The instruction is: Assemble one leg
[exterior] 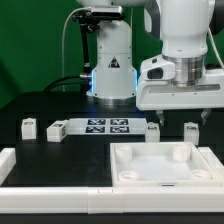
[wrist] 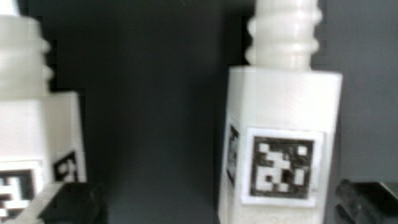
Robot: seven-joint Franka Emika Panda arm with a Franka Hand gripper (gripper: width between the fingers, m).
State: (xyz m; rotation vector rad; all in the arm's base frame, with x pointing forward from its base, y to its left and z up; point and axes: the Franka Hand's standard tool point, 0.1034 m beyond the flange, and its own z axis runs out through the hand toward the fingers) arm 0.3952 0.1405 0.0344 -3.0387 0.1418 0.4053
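As the end effector (exterior: 181,118) hangs, seemingly spread, a leg (wrist: 279,110) lies flat.

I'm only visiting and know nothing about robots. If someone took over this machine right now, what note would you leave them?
Tool: open, empty, hovering low over the table.
Two legs: lying flat below the tool, on the exterior view's right of the marker board. The wrist view shows one close up.
Other two legs: loose on the marker board's other side.
Panel: in front of the tool; the sockets that show are empty.
Done: no leg fitted yet.
Left: grasp one leg, probably one below the tool, and fit it into a panel socket.
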